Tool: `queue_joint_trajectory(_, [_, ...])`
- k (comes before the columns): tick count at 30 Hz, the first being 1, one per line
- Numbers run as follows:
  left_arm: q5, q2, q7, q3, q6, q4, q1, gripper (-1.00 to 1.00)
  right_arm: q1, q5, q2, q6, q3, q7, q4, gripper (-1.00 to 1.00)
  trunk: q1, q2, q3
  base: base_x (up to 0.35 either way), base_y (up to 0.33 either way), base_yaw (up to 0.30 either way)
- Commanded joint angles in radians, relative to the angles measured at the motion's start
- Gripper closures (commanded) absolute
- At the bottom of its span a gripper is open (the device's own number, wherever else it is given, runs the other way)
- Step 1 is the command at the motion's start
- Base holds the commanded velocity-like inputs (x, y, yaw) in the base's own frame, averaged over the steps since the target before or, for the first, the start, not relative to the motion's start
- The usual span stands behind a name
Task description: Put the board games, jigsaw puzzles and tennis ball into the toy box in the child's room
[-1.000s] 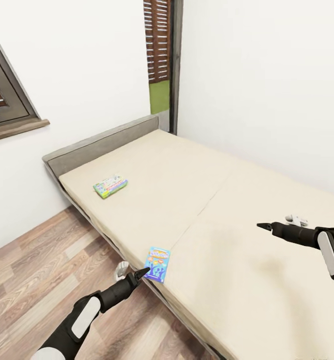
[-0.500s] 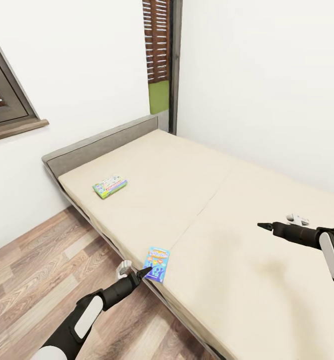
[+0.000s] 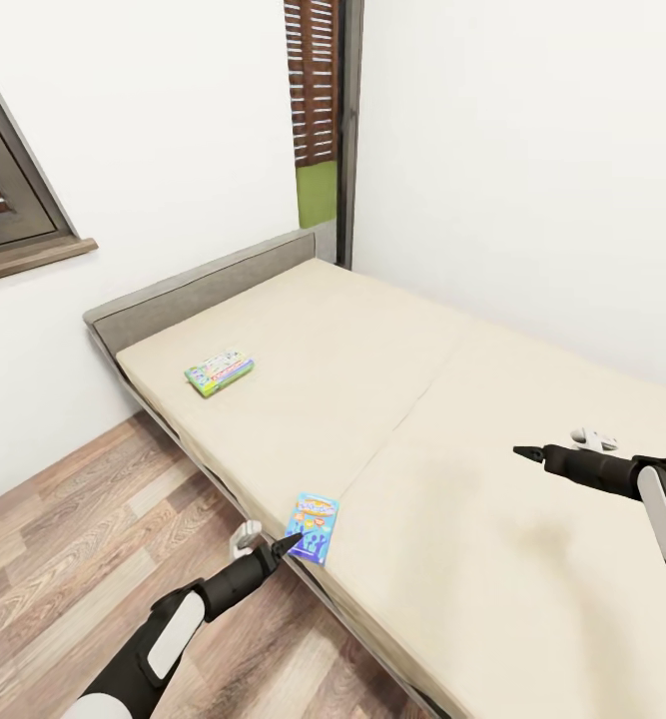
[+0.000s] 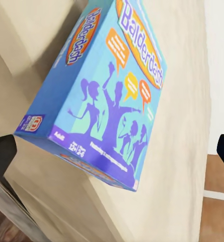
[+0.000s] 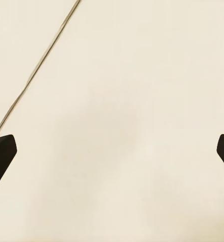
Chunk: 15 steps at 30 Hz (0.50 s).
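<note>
Bed (image 3: pixel 452 419): large, beige sheet, dark grey frame, low headboard at 11 o'clock in the head view; a seam runs diagonally across the sheet. It stands in the corner of white walls, wood-plank floor (image 3: pixel 73 539) along its near side.

Blue game box (image 3: pixel 314 514): small, titled Balderdash in the left wrist view (image 4: pixel 99 96), purple figures and orange speech bubbles on its lid. It lies flat on the sheet at the very edge of the bed, at about 7 o'clock from the bed's middle, one corner jutting slightly past the edge.

Green-edged game box (image 3: pixel 219 371): flat on the sheet near the headboard, at about 10 o'clock from the bed's middle, well apart from the blue box.

Left fingers (image 3: pixel 287 544): spread wide, holding nothing. In the left wrist view the two dark tips (image 4: pixel 2 154) stand at opposite edges with the blue box between and beyond them; the head view puts the tip just at the box's near corner. Whether it touches cannot be told.

Right fingers (image 3: pixel 527 453): spread wide, holding nothing, above bare sheet at about 4 o'clock from the bed's middle; the right wrist view shows one dark tip (image 5: pixel 1 151) at each side over the sheet and seam.

Window (image 3: pixel 13 200): dark-framed, with sill, on the wall at 9 o'clock. Second tall dark-framed window (image 3: pixel 321 110) at 12 o'clock, behind the headboard.
</note>
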Motion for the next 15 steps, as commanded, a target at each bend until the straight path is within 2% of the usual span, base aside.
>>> queue_joint_trajectory(1, [0.011, 0.001, 0.001, -0.003, 0.008, 0.0, 0.0, -1.0, -0.001, 0.0, 0.0, 0.006, -0.001, 0.004, 0.0, -1.0, 0.0, 0.0, -0.001, 0.0, 0.0, 0.0])
queue_joint_trajectory(10, [0.011, 0.003, -0.002, 0.002, 0.005, -0.001, 0.004, -1.0, 0.002, 0.0, 0.0, 0.006, -0.001, 0.004, -0.004, -1.0, 0.0, 0.0, -0.001, 0.0, 0.0, 0.0])
queue_joint_trajectory(15, [0.014, 0.01, -0.032, 0.004, 0.003, -0.001, 0.014, -1.0, 0.002, 0.0, 0.0, 0.006, -0.001, 0.004, -0.004, -1.0, 0.0, 0.0, -0.001, 0.0, 0.0, 0.0])
